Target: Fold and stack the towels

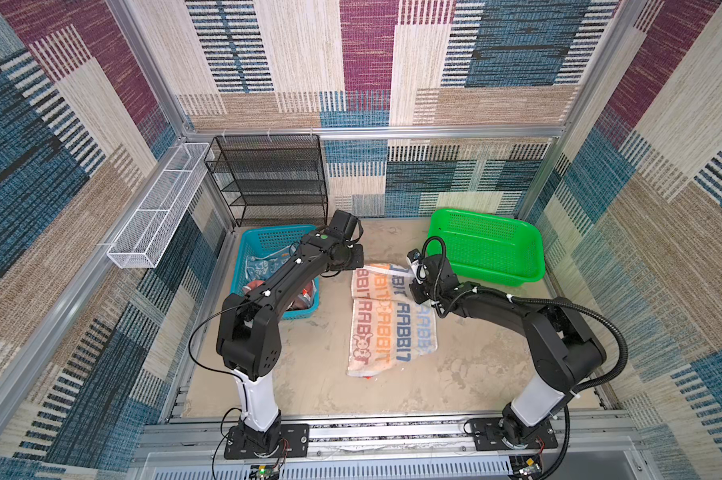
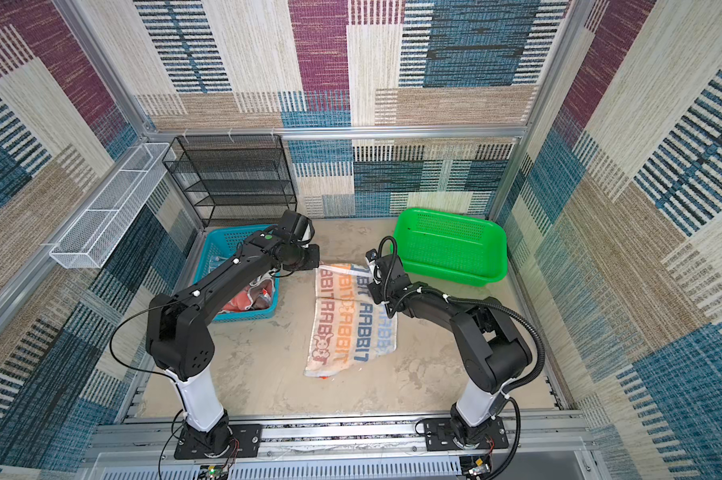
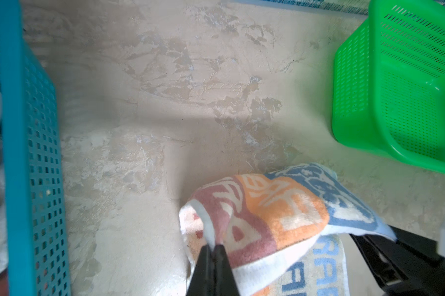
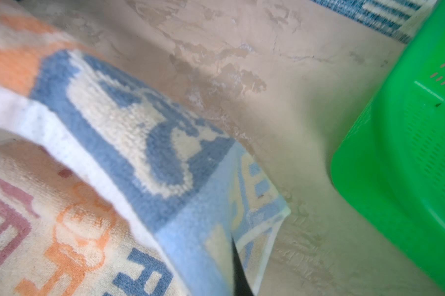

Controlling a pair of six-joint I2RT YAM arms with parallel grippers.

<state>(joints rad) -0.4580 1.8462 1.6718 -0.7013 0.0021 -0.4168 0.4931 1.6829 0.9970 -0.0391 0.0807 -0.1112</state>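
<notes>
The cell holds two arms, two plastic baskets and one towel laid out on the beige mottled tabletop [image 1: 309, 365].

**Towel on the table.** One orange-and-blue lettered terry towel [image 1: 388, 328] [image 2: 351, 328] lies at the centre of the tabletop, between the two baskets. Its near portion rests flat. Its far edge is raised off the surface and drawn into a band between the two grippers.

**Grippers.**
- The left gripper [image 1: 361, 262] [image 3: 213, 249] has its fingers closed on the far left corner of the lettered towel [image 3: 280, 217]. The left wrist view shows the cloth pinched between the tips.
- The right gripper [image 1: 413, 274] [image 4: 236, 256] has its fingers closed on the far right corner of the lettered towel [image 4: 139, 128]. The right wrist view shows only one dark finger, with the cloth against it.

**Baskets.**
- One blue perforated plastic basket [image 1: 276, 230] [image 2: 234, 230] sits left of the towel, partly under the left arm. Two cloths show inside it: one blue towel with white faces [image 1: 261, 266] [image 2: 218, 262] and one coral towel [image 2: 241, 301]. The arm hides further contents.
- One green perforated plastic basket [image 1: 488, 245] [image 2: 451, 249] sits at the far right.

**Fixtures.** One black mesh shelf rack [image 1: 272, 178] stands behind the blue basket. One white wire tray [image 1: 159, 208] is mounted on the left wall.
</notes>
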